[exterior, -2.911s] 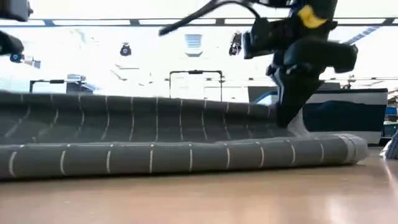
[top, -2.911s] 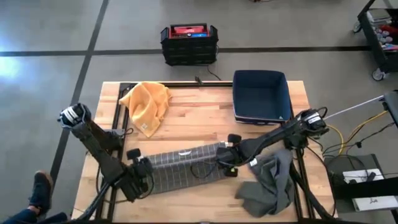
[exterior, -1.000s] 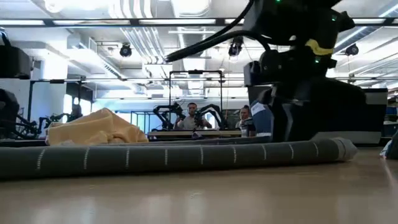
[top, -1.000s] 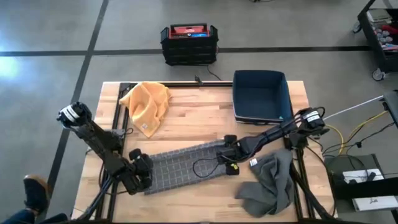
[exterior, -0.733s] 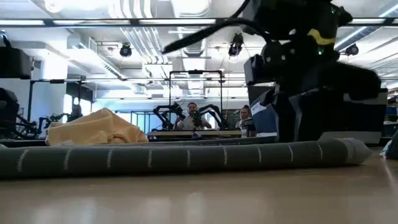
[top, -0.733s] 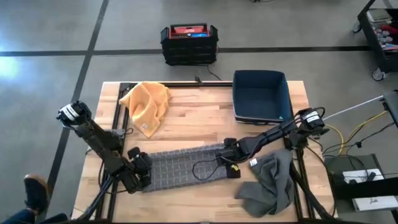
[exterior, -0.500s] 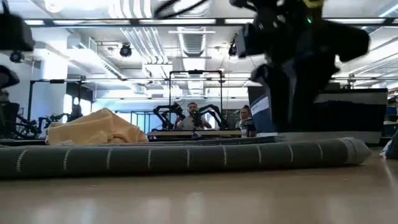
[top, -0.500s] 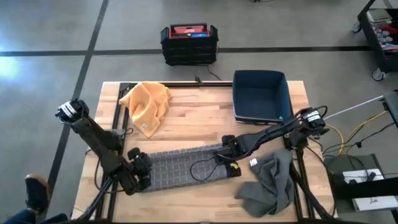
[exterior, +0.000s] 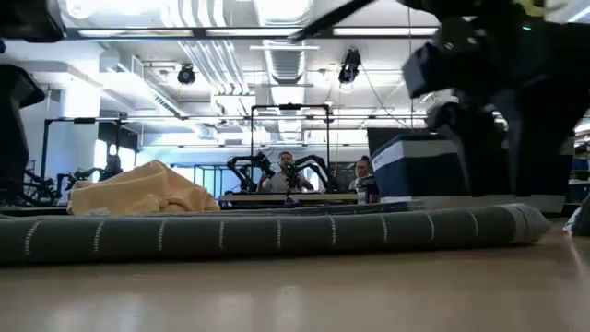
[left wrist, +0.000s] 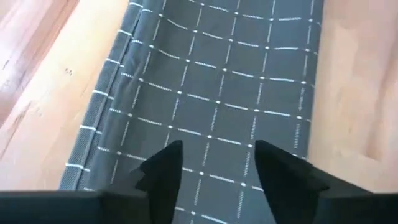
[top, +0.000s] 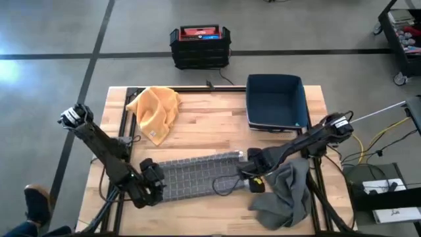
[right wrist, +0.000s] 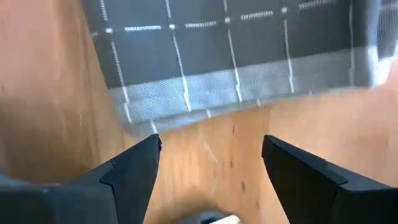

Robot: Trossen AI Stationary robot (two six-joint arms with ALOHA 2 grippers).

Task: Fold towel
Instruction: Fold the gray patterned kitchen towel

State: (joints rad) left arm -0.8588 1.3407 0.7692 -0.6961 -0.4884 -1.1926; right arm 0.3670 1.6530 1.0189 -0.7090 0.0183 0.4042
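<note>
The grey checked towel (top: pixel 197 174) lies flat on the wooden table, folded into a long strip; the low view shows its rounded fold (exterior: pixel 277 234) along the near side. My left gripper (top: pixel 152 182) stands open over the towel's left end (left wrist: pixel 205 106), fingers apart with cloth showing between them. My right gripper (top: pixel 254 174) is open just off the towel's right end, over bare wood, and the towel's hemmed edge (right wrist: pixel 205 93) lies ahead of its fingers (right wrist: pixel 134 171).
A yellow towel (top: pixel 155 109) lies crumpled at the far left, and a dark blue bin (top: pixel 276 101) stands at the far right. A plain grey cloth (top: pixel 285 195) is heaped near the right front corner, beside my right gripper. A black crate (top: pixel 199 45) sits on the floor beyond the table.
My right gripper has drawn back off the towel's right end toward the table's right and near edges, rising a little. My left gripper has shifted slightly toward the near edge. The towel stays flat where it was.
</note>
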